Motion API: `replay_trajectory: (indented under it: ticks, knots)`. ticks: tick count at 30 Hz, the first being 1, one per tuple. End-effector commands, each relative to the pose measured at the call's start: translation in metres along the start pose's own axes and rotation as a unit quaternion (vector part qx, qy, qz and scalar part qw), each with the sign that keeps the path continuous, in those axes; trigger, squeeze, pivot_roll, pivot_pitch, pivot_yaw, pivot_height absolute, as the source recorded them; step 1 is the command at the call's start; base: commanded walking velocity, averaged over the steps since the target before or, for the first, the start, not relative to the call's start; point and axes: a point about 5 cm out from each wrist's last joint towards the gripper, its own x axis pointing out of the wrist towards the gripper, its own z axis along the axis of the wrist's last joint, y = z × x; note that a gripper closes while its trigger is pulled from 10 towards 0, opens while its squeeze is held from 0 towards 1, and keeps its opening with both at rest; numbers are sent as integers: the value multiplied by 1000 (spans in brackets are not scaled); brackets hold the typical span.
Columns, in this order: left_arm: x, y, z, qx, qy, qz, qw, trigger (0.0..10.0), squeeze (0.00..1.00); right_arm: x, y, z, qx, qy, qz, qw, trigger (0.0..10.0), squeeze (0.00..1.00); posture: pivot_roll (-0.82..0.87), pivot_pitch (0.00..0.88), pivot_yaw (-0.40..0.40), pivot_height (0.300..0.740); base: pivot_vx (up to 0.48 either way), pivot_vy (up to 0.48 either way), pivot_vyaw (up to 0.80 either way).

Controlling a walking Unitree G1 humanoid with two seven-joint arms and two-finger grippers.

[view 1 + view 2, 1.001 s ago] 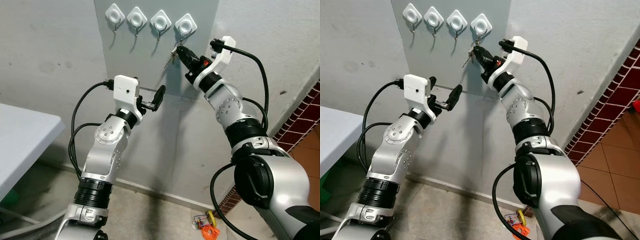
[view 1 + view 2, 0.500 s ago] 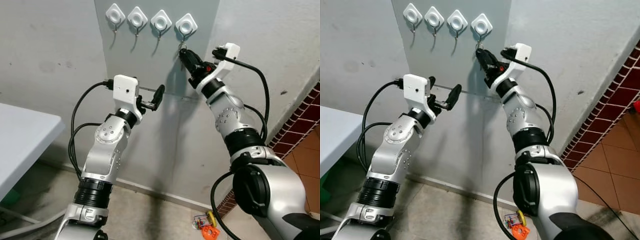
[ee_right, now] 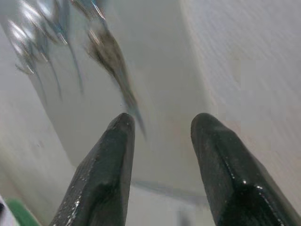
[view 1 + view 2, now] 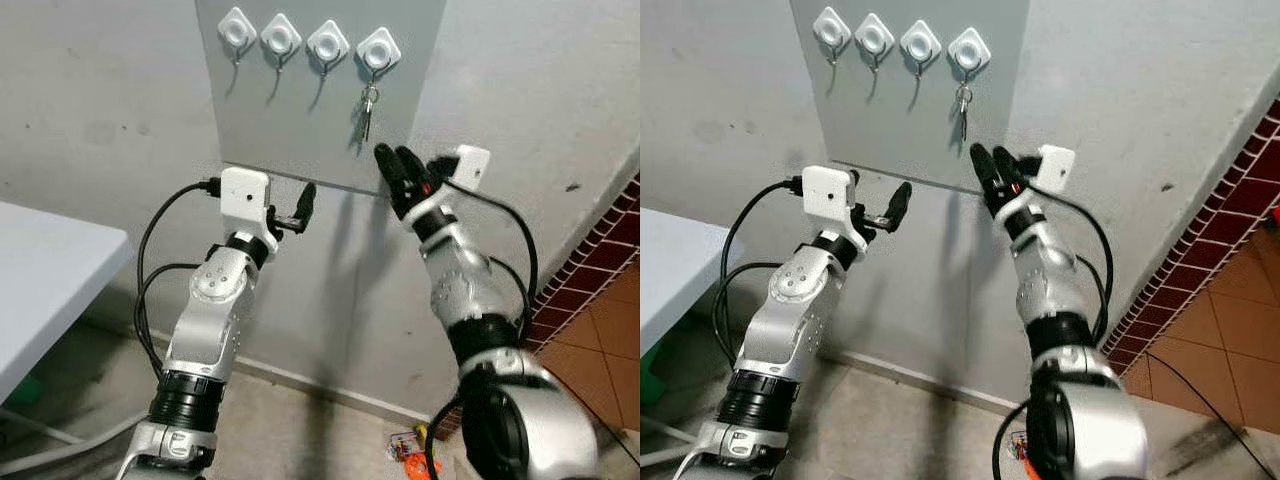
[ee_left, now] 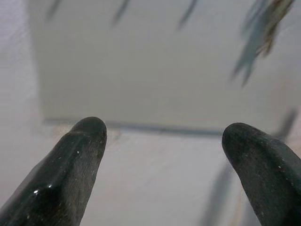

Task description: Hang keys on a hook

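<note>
keys (image 4: 367, 108) hang on hook (image 4: 378, 52), just above right claw (image 4: 398, 166) | right claw spread, empty | left claw (image 4: 303, 203) spread, idle | keys light, rigid, dangly; grip at ring

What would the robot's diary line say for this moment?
keys: hanging on rightmost hook | right hand: open, below keys | left hand: open, idle

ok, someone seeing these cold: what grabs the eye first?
The keys dangling from the rightmost of four white hooks on the grey wall panel. Just below them the right gripper is open and apart from the keys, pointing up. The left gripper hovers open by the panel's lower edge.
</note>
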Motion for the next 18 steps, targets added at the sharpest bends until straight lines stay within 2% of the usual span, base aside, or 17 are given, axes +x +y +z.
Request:
replay_trajectory:
  ticks: [1,3,4,6,9,11,13,14,16,17,18]
  knots:
    - [-5,5,-15,6,23,20,1000,10000,0,-5,-3,-2,-14,-5,-10,1000,10000,1000,53,0,-1,740,0,0,0]
    - [-9,11,-27,1,41,36,998,10000,0,-16,-11,-10,-9,4,-35,999,10000,1000,46,0,5,740,0,0,0]
    - [-14,15,-40,0,62,48,997,10000,0,-28,-21,-19,-16,18,-66,998,10000,1000,44,0,7,740,0,0,0]
    - [-17,16,-45,-6,71,52,996,10000,0,-34,-25,-23,-19,25,-76,997,10000,1000,42,0,8,740,0,0,0]
    - [-26,21,-67,2,96,62,993,10000,0,-64,-41,-44,-49,60,-126,989,10000,1000,32,0,19,740,0,0,0]
    - [-32,21,-81,8,107,56,993,10000,0,-86,-50,-62,-46,98,-149,983,10000,0,26,0,25,740,0,0,0]
    - [-40,22,-98,11,135,43,990,10000,0,-109,-57,-80,-39,140,-176,974,10000,0,19,0,32,740,0,0,0]
    - [-42,22,-103,13,145,41,989,10000,0,-114,-59,-83,-45,150,-186,970,10000,0,19,0,32,740,0,0,0]
    - [-54,23,-124,-1,191,38,981,10000,0,-139,-64,-99,-53,194,-206,958,10000,0,7,0,46,740,0,0,0]
    - [-54,23,-124,-1,191,38,981,10000,0,-139,-64,-99,-53,194,-206,958,10000,0,7,0,46,740,0,0,0]
    - [-58,24,-131,-10,212,37,977,10000,0,-146,-65,-105,-59,215,-214,951,10000,0,7,0,46,740,0,0,0]
